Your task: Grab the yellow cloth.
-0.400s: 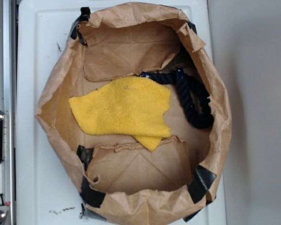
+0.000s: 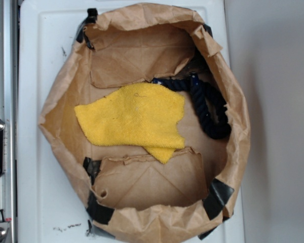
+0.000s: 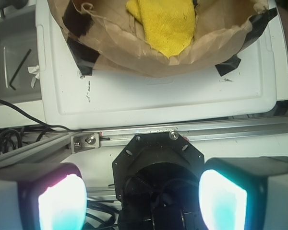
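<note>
- Two fingers [image 3: 61, 201] show at the bottom of the wrist view, one at each side, spread wide with nothing between them; the gripper [image 3: 142, 200] is empty and ready, which suits a grab not yet begun
- Ahead of the fingers and well apart from them lies the yellow cloth [image 2: 134, 119], flat on the floor of a brown paper bag [image 2: 233, 101] whose walls are rolled down, so the cloth is open to reach from above
- One pointed corner of the cloth lies on top of a torn paper flap [image 2: 152, 179] at one side of the bag; that flap may catch a finger coming in low, so a descent over the middle of the cloth looks safer
- Beyond the cloth, at the far side from the fingers, a dark navy rope [image 2: 210, 109] curls along the bag wall and touches the cloth's edge; a pinch there risks taking the wrong thing
- Black tape [image 3: 84, 52] holds the bag's corners to a white tray [image 3: 182, 96], likely so the bag does not lift with the cloth
- Between the fingers and the tray runs a metal rail [image 3: 211, 130], with the arm's black base [image 3: 156, 160] directly between the fingers; I judge the arm is parked at its start pose, the whole approach remaining
- Terry fabric lying flat should bunch easily once pinched
</note>
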### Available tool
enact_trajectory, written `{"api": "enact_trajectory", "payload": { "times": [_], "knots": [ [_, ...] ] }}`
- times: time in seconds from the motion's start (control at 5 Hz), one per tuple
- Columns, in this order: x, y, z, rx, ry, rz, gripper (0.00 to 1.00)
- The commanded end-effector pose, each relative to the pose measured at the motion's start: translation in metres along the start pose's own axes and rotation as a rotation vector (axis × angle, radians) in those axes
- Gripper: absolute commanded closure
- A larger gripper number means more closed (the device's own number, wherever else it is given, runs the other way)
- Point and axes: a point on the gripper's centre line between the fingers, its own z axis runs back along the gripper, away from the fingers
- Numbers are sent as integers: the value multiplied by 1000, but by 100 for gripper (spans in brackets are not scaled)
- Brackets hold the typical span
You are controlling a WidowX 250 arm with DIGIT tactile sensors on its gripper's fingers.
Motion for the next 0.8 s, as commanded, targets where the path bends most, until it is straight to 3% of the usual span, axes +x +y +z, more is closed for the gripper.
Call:
{"api": "enact_trajectory", "payload": {
  "times": [0.0, 0.6],
  "knots": [
    [55, 6, -51, 93, 61, 81, 0],
    [85, 22, -138, 212, 152, 41, 0]
  ]
}}
